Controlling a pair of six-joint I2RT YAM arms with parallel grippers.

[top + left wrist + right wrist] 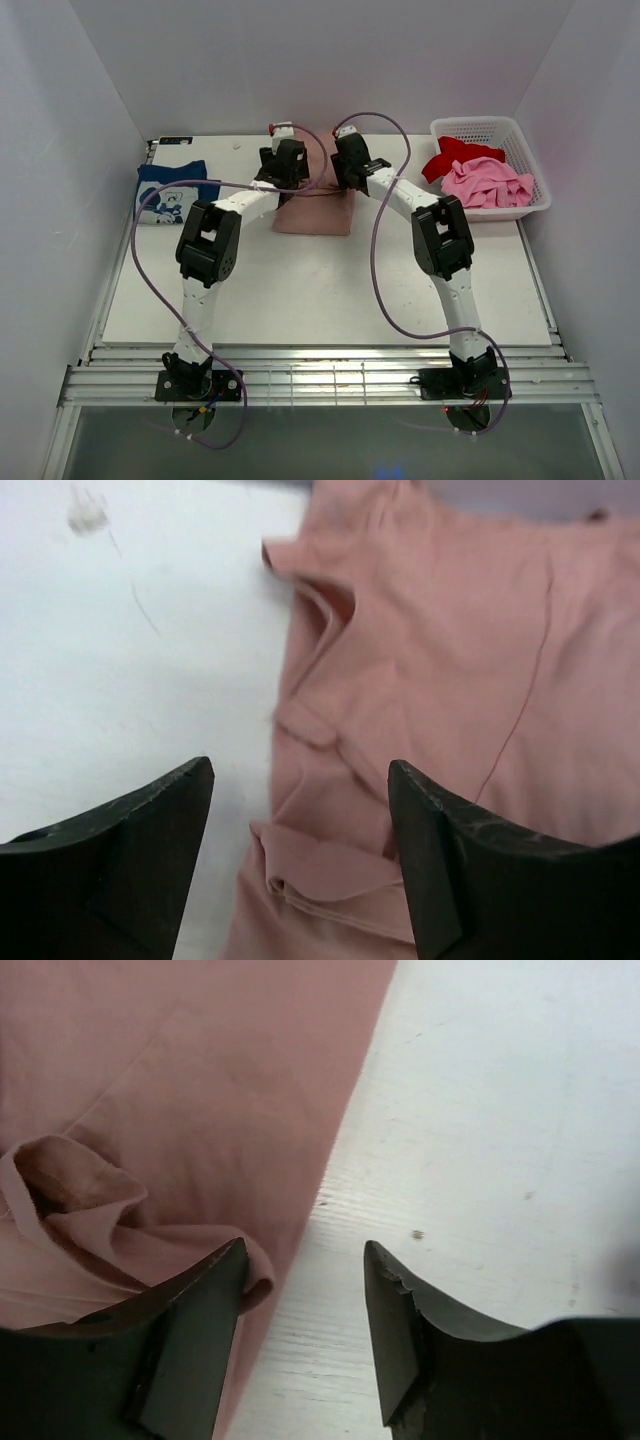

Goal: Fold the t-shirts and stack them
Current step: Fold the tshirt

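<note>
Here the soft pink-tan t-shirt (318, 212) lies creased, roughly rectangular

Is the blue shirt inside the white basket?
No, the navy t-shirt lies on the table at the far left; the basket holds the red t-shirt and the pink t-shirt.

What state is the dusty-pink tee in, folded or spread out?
Folded: the dusty-pink tee lies as a compact rectangle, with doubled-over, layered edges showing in both wrist views.
</note>
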